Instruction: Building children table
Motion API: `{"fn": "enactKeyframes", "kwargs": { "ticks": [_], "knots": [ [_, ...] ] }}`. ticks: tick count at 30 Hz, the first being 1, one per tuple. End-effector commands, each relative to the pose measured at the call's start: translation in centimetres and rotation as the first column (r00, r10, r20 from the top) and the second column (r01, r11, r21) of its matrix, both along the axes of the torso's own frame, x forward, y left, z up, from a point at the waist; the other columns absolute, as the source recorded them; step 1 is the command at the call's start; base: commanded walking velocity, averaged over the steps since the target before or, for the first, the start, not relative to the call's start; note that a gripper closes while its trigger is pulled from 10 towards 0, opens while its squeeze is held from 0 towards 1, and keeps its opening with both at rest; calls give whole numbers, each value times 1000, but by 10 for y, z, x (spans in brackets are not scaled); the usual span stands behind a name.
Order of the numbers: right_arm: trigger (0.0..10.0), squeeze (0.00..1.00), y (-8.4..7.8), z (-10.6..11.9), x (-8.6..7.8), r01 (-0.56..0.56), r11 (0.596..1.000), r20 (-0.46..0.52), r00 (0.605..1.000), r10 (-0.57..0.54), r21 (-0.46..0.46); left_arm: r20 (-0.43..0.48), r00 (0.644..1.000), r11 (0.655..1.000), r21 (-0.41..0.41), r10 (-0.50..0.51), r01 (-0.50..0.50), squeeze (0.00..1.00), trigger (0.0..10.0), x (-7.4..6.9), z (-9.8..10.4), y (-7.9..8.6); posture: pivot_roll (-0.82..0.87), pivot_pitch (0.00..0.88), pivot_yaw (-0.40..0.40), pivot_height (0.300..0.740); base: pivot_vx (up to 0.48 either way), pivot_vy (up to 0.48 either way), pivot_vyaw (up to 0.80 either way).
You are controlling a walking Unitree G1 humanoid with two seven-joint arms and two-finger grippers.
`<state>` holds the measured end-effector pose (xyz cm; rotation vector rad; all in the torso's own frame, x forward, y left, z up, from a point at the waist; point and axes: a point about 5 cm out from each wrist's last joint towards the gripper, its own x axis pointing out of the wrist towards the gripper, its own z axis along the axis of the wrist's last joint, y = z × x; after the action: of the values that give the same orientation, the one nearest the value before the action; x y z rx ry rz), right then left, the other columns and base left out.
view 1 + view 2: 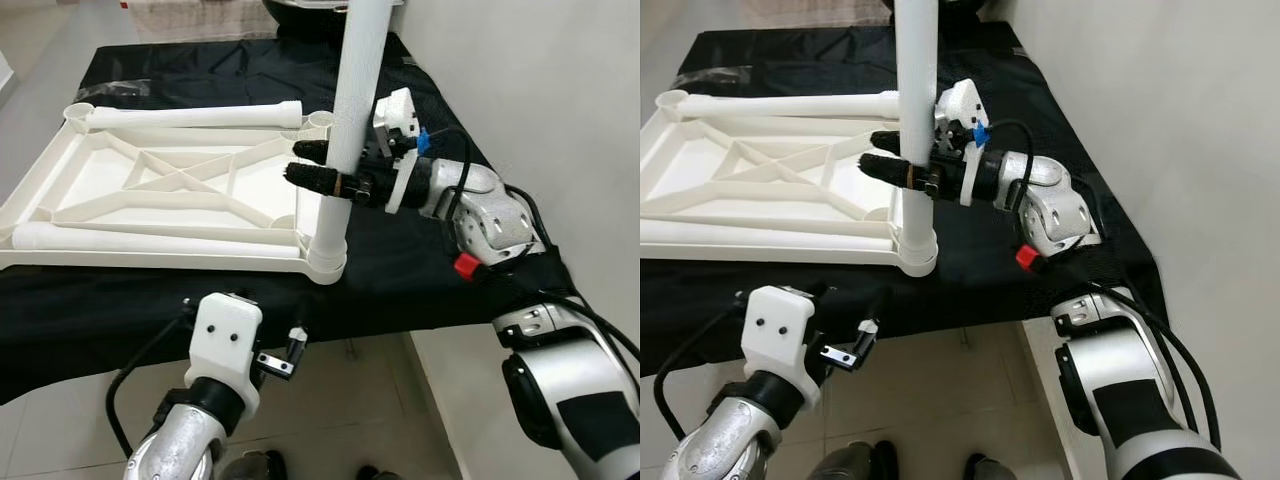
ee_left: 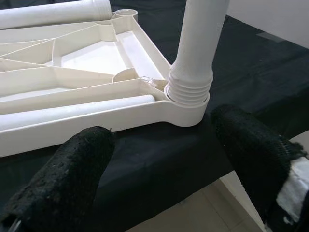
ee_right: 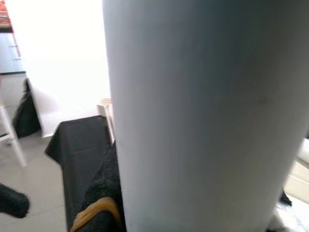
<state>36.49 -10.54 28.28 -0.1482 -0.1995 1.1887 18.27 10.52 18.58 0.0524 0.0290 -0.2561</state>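
A white plastic tabletop (image 1: 150, 185) lies underside up on a table under a black cloth (image 1: 420, 270). One white leg (image 1: 350, 110) stands upright in the near right corner socket (image 2: 186, 108), with threads showing above the socket rim. My right gripper (image 1: 308, 165) is shut on this leg about midway up, reaching in from the right. My left gripper (image 2: 161, 140) hangs open just off the table's front edge, its fingers (image 2: 72, 169) spread wide and pointing at the corner socket without touching it. Two more legs lie on the tabletop, one along the far edge (image 1: 190, 117) and one along the near edge (image 1: 150, 240).
A white wall (image 1: 540, 80) runs close along the table's right side. The table's front edge drops to a tiled floor (image 1: 380, 400). A crumpled clear plastic wrap (image 1: 125, 90) lies on the cloth at the far left.
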Motion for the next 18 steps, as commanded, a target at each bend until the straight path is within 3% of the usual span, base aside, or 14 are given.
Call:
{"fn": "enactKeyframes", "kwargs": {
  "ticks": [1,4,7,10,18],
  "knots": [
    [10000,0,-8,-37,3,49,994,-131,989,-62,-98,-16,1000,1000,12,-2,2,0,10000,0,-4,1,157,234,-21,740,0,0,0],
    [10000,0,-10,-43,9,223,970,-152,960,-236,-100,-11,1000,1000,18,-5,6,0,10000,2,-4,1,156,232,-22,740,0,0,0],
    [10000,0,-10,-45,12,274,956,-163,944,-289,-106,-9,1000,1000,18,-6,6,0,10000,2,-4,1,156,232,-22,740,0,0,0],
    [10000,0,-13,-50,23,412,900,-158,888,-431,-142,-5,1000,1000,17,-5,5,0,10000,4,-3,1,155,227,-24,740,0,0,0],
    [10000,0,-13,-49,28,515,851,-165,834,-526,-108,-3,1000,1000,19,-4,4,0,10000,4,-3,2,157,234,-29,740,0,0,0]
  ]
}}
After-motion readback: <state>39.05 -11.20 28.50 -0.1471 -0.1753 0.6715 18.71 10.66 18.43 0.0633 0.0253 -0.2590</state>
